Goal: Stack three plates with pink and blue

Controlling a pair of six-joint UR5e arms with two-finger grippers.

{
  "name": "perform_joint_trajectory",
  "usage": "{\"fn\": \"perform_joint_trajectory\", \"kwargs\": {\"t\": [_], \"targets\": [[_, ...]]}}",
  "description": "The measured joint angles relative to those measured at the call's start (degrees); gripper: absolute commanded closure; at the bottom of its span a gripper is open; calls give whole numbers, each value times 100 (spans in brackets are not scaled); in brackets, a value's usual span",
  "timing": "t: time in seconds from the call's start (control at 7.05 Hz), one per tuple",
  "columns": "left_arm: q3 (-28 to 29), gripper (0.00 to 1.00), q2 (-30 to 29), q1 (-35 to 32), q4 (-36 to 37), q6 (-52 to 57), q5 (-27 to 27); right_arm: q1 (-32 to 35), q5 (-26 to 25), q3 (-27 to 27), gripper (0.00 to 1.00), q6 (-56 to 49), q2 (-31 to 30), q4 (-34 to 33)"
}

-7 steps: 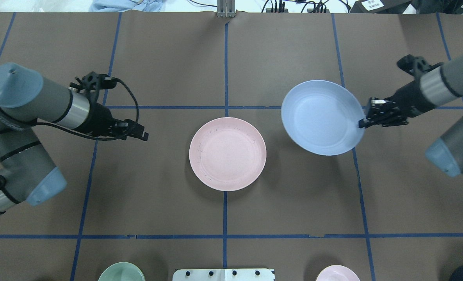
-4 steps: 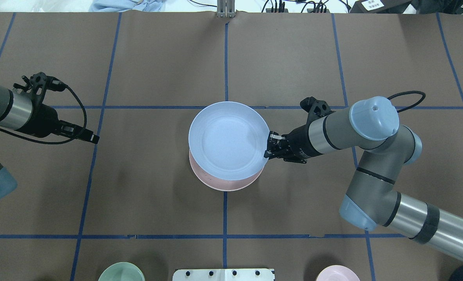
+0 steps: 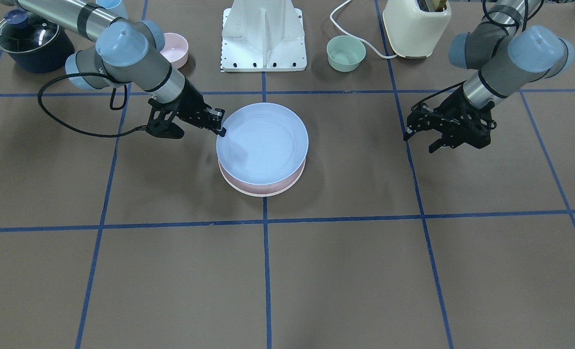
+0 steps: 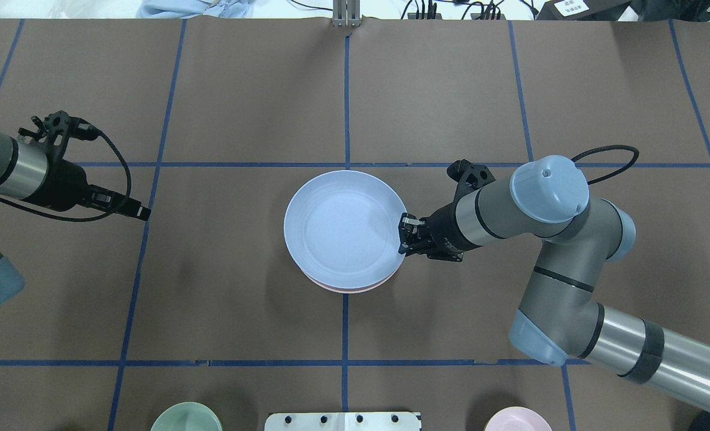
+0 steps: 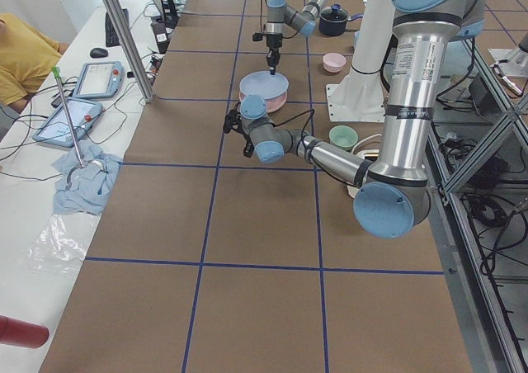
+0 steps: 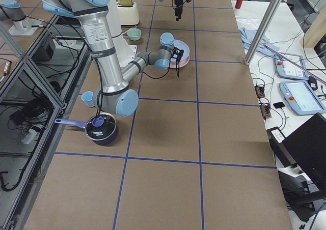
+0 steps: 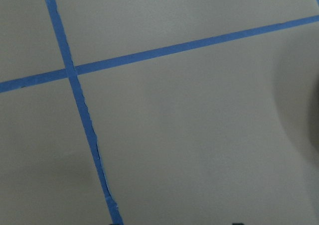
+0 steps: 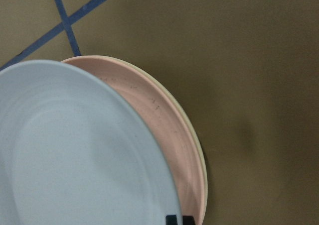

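While the right gripper point(image 4: 401, 236) has its fingers pinched shut on the rim of the blue plate point(image 4: 343, 227), that plate sits over the pink plate point(image 8: 169, 130) in the middle of the table point(image 4: 451, 90). It's not lined up though. From the operators' side you can see a crescent of pink poking out from under the blue on the near edge. The wrist cam on that arm also shows the thin pale rim of the pink plate. Can't tell if the blue is actually resting on the pink or just hanging a hair above it.

The left gripper point(image 3: 419, 143) is well off to the side, hovering over bare brown table next to a blue tape line point(image 7: 82, 115), and its fingers look spread apart with nothing between them.

Back by the robot's base there's a little green bowl point(image 3: 346, 53) and a little pink bowl point(image 3: 176, 50), both well away from the stack.
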Motion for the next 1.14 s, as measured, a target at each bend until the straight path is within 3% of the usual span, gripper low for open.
{"fn": "perform_joint_trajectory", "kwargs": {"t": [0.14,0.28,0.85,1.14], "targets": [[1,20,2,0,0,0,-2,-6,-17,-20,100,-5,13,-13],[1,20,0,0,0,0,-4,-10,-27,-28,1,-7,15,-19],[5,20,2,5,-2,0,-2,-79,-250,6,0,-10,58,-223],[-2,20,7,-63,-2,88,-8,296,26,43,0,-33,-66,-243]]}}
